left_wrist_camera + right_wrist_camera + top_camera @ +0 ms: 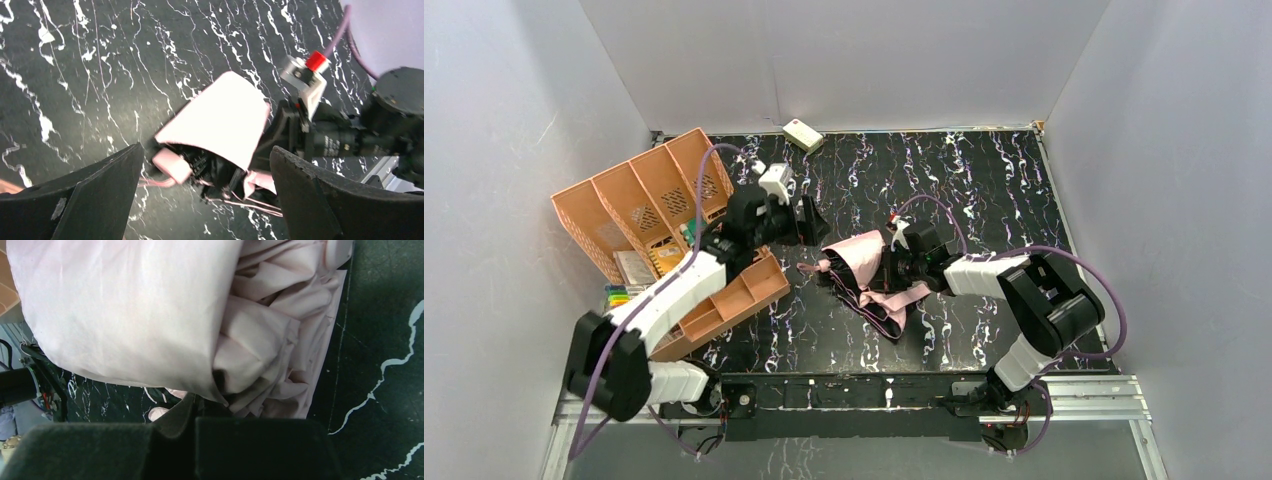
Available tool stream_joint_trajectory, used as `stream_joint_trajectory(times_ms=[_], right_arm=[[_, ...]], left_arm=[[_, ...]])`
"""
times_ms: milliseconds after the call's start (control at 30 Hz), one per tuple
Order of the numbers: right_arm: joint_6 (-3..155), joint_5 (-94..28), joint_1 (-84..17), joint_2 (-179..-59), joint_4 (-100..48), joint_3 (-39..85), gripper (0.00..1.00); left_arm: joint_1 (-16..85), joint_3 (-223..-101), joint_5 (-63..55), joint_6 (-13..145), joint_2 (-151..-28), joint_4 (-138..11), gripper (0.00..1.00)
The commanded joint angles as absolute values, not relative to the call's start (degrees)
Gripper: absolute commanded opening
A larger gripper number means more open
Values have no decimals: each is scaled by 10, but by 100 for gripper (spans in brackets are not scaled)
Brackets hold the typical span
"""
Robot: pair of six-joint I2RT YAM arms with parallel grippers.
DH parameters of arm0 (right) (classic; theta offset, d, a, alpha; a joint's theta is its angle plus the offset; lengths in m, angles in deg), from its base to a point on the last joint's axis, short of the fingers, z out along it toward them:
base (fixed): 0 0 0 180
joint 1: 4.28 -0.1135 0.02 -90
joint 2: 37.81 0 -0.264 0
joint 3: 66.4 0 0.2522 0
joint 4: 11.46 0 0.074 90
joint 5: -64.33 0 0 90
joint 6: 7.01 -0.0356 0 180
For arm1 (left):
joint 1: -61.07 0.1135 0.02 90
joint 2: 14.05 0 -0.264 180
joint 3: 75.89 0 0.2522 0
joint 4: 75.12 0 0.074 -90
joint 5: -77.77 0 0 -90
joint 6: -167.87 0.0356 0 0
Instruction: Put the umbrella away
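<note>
The umbrella lies half-collapsed near the middle of the table. A pink panel is propped up over black folds and thin ribs, and the pink handle points toward your left arm. Your right gripper has its jaws closed. From the wrist view they look pinched on a fold of pink fabric at the canopy's right side, though the exact bite is hidden under the cloth. Your left gripper hangs high on the far side of the handle end with its jaws spread wide, touching nothing, and the handle is framed between its fingers.

The step in hand looks like a grab at the handle end while the right side anchors the canopy. Come in low and centre the handle between the fingers, so you close on the solid handle rather than on loose fabric or a rib, which would slip or bend. Hold the right pinch steady so the bundle doesn't slide on the table. The canopy is loose, so expect more gathering before it can be stowed. The orange organiser sits close beside your left arm, so mind your elbow there. The small cream box at the far edge is well apart.
</note>
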State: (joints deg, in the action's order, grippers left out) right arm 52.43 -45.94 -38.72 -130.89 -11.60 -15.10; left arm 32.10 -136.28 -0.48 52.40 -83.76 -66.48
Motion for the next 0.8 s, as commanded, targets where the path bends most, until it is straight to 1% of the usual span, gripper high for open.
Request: stream_joint_trajectory(times_ms=[0,100,333,600,767], right_arm=[[579,-415,-383,-1319,-217,-180,0],[587,-416,-383,-1317,-221,-178,0],[593,-421,-382,-1317,-224,-175,0],[594,-431,-382,-1323,-222,-173,0],[594,-434,-382,-1330,-221,-167,0]], left_arm=[[353,-1456,137,626,-931,-599,98],[366,-1490,184,661,-988,-589,99],[373,-1561,251,753,-1100,-554,98],[373,-1624,323,824,-1190,-536,98],[372,-1664,367,857,-1242,-496,98]])
